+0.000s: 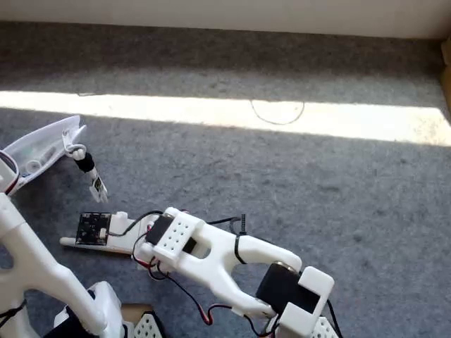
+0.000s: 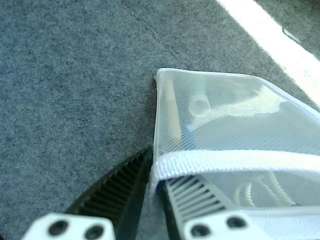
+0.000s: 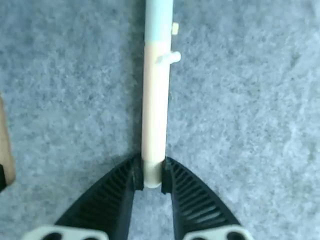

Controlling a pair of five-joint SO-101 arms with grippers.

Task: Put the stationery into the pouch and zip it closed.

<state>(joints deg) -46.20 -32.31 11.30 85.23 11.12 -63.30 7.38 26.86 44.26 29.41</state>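
Item: pen (image 3: 155, 100), slim, cream barrel with a pale blue upper part and a small side clip, lying along the grey-covered bench (image 1: 338, 183). Held at one end by the right tool (image 3: 152, 175), whose jaws are clamped on the barrel tip, with the rest of the pen reaching out ahead. Handling, as judged: light, rigid, smooth and round, so likely to swivel or slip when pinched this far from its middle. A grip nearer the centre, clear of the clip, would steady it. Item: pouch (image 2: 225, 130), translucent white mesh with a woven band along its edge, at the far left of the bench, well apart from the pen. The left tool (image 2: 156, 169) is closed on that band at a corner. A pencil (image 2: 172, 112) and a small pale ring-shaped piece show through the mesh. Handling, as judged: soft, floppy and very light. It will sag and fold unless held by the stiffer band, and the mesh could snag a pen tip. How wide the mouth stands open cannot be told. Accessory: zip pull (image 1: 86, 165), a cord with a dark bead and a tag, hanging beside the pouch; small and loose, probably best pinched at the bead.
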